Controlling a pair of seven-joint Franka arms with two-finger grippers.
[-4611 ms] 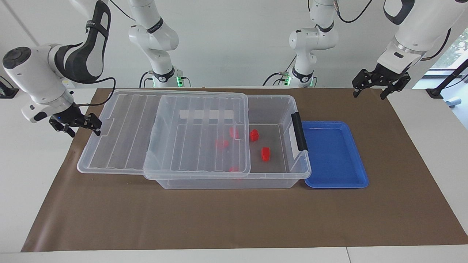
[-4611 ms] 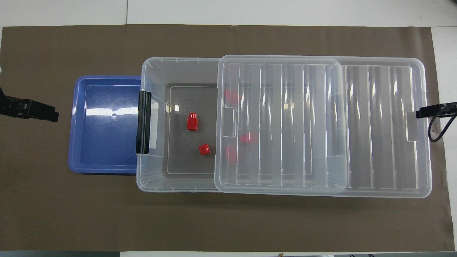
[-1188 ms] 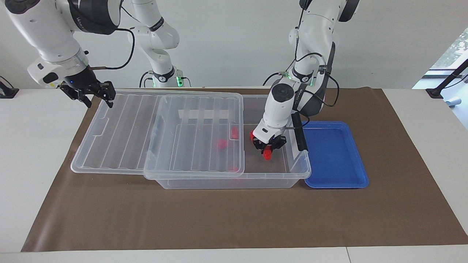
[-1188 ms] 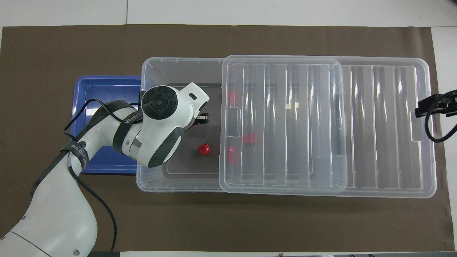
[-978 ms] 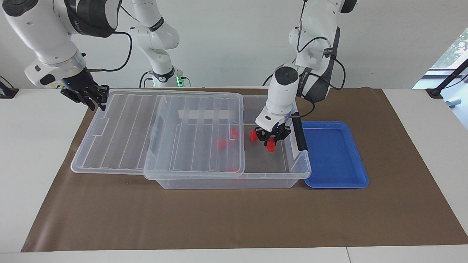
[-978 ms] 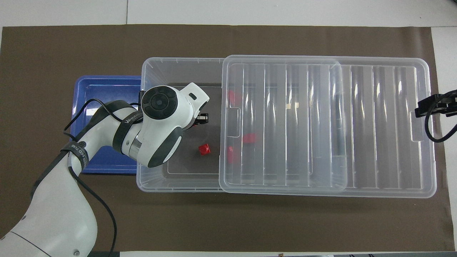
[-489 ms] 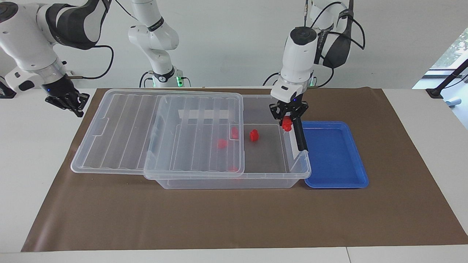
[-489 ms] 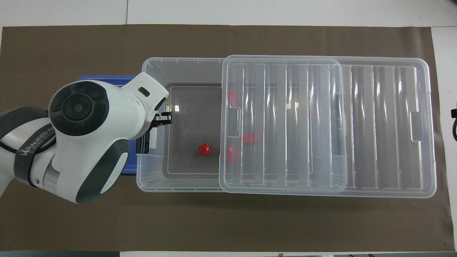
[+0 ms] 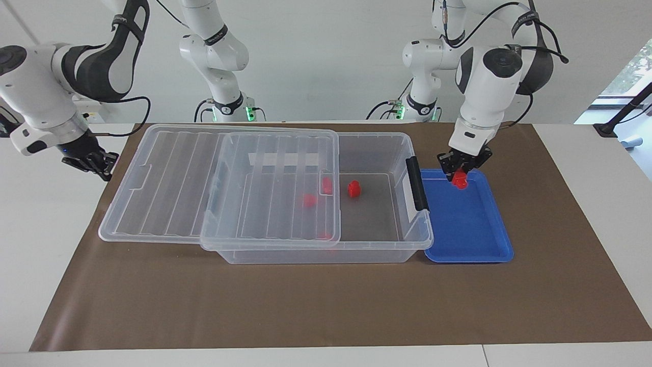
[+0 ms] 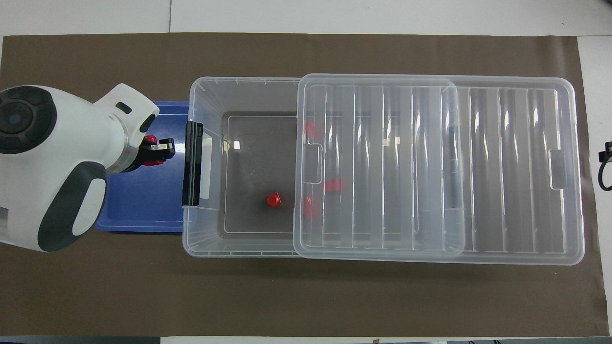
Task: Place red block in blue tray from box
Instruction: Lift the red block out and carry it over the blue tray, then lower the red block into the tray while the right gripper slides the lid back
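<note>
My left gripper point(image 9: 461, 173) is shut on a red block point(image 9: 461, 180) and holds it just above the blue tray point(image 9: 466, 224), over the tray's middle. In the overhead view the left gripper point(image 10: 155, 152) and the red block point(image 10: 151, 139) show over the blue tray point(image 10: 143, 205). The clear box point(image 9: 379, 224) stands beside the tray, its ribbed lid point(image 9: 224, 183) slid toward the right arm's end. One red block point(image 9: 353, 189) lies on the box's uncovered floor; it also shows in the overhead view point(image 10: 273, 199). Others show blurred under the lid point(image 10: 430, 167). My right gripper point(image 9: 94, 162) waits beside the lid's end.
A brown mat point(image 9: 326, 306) covers the table. The box's black latch point(image 9: 417, 183) stands between the box and the tray. The right gripper's tip point(image 10: 606, 154) shows at the overhead view's edge.
My left gripper closed on a red block in the box, lifted it over the latch and carried it over the blue tray. The right gripper drew back from the lid's end.
</note>
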